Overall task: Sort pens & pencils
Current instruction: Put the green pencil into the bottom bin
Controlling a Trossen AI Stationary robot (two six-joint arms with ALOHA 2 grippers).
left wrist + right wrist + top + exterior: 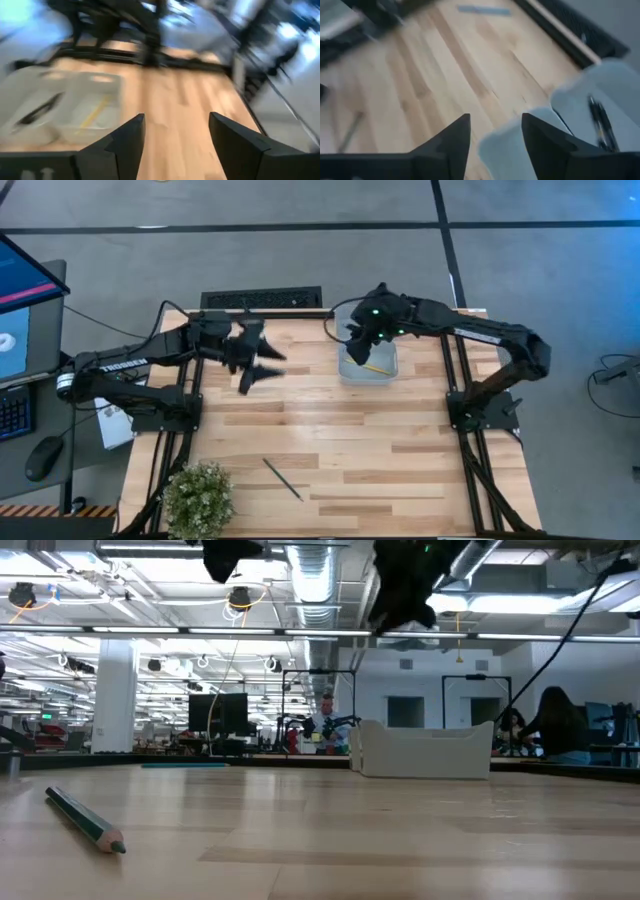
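Green pencil (85, 821) lies foremost; tray (425, 750) behind; both pincers (175, 132) (495, 131) apart, empty.

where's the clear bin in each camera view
High view: clear bin at the table's far edge, under the right gripper.
Low view: pale box right of centre, at the far end of the table.
Left wrist view: blurred, at the picture's left, a yellow pencil inside.
Right wrist view: lower right, dark pens inside.
Shared landmark: the wooden table.
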